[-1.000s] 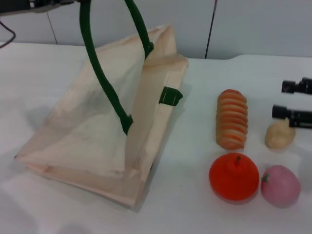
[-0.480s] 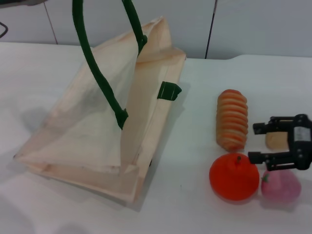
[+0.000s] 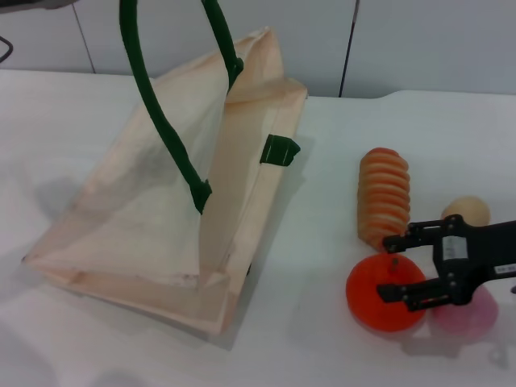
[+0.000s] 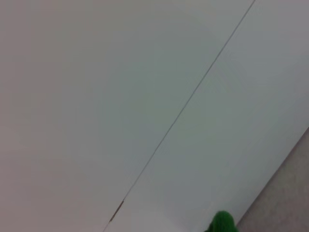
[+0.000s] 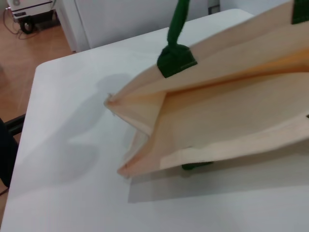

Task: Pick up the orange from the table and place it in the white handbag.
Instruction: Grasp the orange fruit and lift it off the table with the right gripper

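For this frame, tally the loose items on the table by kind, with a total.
Round fruits: 2, the orange and a pink fruit
Ridged striped oblong: 1
Small cream piece: 1
Bags: 1, the white handbag
Total: 5

The open right gripper straddles the orange; the left gripper is not visible.

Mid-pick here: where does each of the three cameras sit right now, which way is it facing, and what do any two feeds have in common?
Head view: on the robot's head, looking forward and down at the table; the right gripper, fingers open, is over the orange; the white handbag is left of it.
Left wrist view: on the left arm, facing a plain wall; only a green handle tip shows, no fingers.
Right wrist view: on the right arm, facing the handbag's open mouth; no fingers show.
Shared: head and right wrist views both show the handbag and table.
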Controlling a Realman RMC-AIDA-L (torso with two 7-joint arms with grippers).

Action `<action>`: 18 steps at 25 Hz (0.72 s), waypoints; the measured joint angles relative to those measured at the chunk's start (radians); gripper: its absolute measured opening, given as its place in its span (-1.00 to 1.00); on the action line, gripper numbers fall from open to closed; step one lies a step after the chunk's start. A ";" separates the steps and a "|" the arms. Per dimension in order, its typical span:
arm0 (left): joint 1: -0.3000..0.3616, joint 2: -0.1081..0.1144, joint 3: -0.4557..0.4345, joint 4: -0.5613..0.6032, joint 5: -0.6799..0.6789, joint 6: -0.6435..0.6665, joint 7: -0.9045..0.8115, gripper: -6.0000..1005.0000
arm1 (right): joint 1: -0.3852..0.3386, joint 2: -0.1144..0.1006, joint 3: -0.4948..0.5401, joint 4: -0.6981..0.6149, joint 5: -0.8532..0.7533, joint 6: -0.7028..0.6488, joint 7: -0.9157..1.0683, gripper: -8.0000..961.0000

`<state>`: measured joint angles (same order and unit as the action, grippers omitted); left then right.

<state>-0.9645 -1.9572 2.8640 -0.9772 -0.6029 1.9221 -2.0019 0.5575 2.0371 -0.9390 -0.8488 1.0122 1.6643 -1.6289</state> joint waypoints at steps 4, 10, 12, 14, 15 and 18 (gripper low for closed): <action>0.002 0.001 0.000 0.000 0.000 -0.001 0.000 -0.75 | 0.000 0.000 -0.070 0.001 0.014 -0.067 0.022 0.65; 0.002 0.001 0.000 0.000 0.000 -0.002 0.000 -0.75 | 0.001 -0.001 -0.129 0.002 0.015 -0.120 0.048 0.65; 0.001 0.001 0.000 0.000 0.000 -0.002 0.000 -0.75 | 0.001 -0.002 -0.130 0.002 0.016 -0.122 0.049 0.65; 0.001 0.001 0.000 0.000 0.000 -0.002 0.000 -0.75 | 0.001 -0.004 -0.130 0.002 0.016 -0.119 0.051 0.65; 0.001 0.001 0.000 0.000 0.000 -0.002 0.000 -0.75 | 0.001 -0.005 -0.130 0.002 0.015 -0.119 0.052 0.65; 0.003 0.001 0.000 0.000 0.000 -0.002 0.000 -0.75 | -0.001 -0.005 -0.133 0.002 0.001 -0.120 0.059 0.65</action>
<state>-0.9616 -1.9558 2.8640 -0.9771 -0.6029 1.9205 -2.0019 0.5568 2.0317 -1.0720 -0.8469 1.0137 1.5438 -1.5699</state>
